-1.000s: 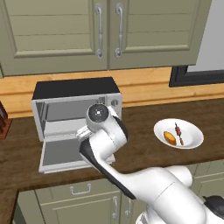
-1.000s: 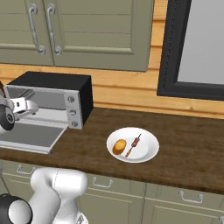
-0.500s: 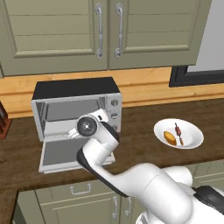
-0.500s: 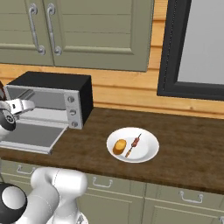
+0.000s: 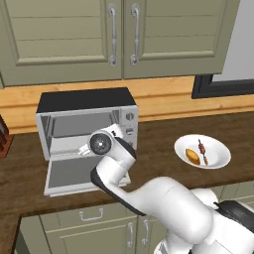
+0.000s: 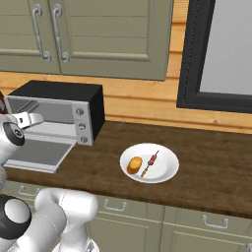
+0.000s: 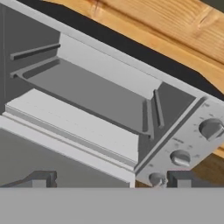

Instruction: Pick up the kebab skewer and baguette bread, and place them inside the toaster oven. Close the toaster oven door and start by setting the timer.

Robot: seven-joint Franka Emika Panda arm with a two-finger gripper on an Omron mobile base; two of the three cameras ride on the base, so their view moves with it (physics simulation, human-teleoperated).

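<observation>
Pincer (image 7: 109,180) stood wide and empty before the toaster oven (image 5: 87,126); the kebab skewer (image 6: 149,163), probably light and stiff, seemed best pinched mid-stick.

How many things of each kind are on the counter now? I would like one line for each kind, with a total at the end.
Toaster oven: 1
Plate: 1
Baguette bread: 1
Kebab skewer: 1
Wooden block: 1
Total: 5
</observation>
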